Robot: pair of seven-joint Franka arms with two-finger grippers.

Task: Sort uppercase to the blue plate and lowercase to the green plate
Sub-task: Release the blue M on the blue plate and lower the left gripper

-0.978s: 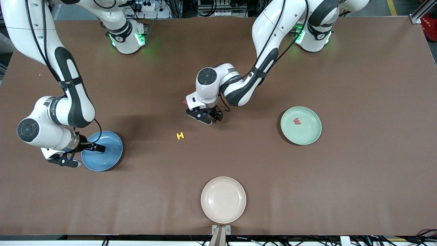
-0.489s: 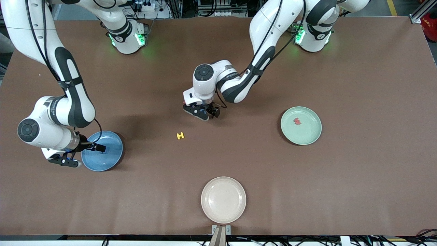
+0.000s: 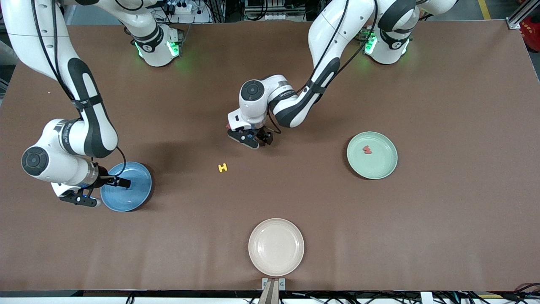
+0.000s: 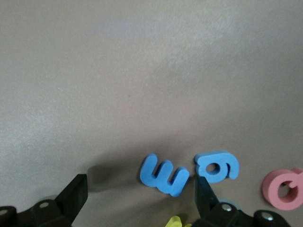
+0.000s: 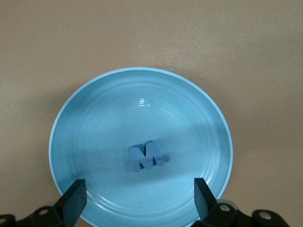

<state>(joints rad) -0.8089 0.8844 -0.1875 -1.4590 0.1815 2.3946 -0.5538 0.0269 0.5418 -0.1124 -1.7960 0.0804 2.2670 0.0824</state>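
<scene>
My left gripper hangs open and low over the middle of the table. In the left wrist view the gripper has a blue lowercase m between its fingers, with a blue g beside one fingertip. A red Q and the tip of a yellow letter lie close by. A yellow uppercase H lies alone, nearer the front camera. My right gripper is open over the blue plate, which holds a blue uppercase M. The green plate holds a red w.
A cream plate sits near the table's front edge, in the middle. The brown table surface around the plates is bare. The left arm's forearm stretches from its base down over the letters, hiding most of them in the front view.
My left gripper has shifted a little away from the front camera, settling over the letter cluster. The right arm has stayed still.
</scene>
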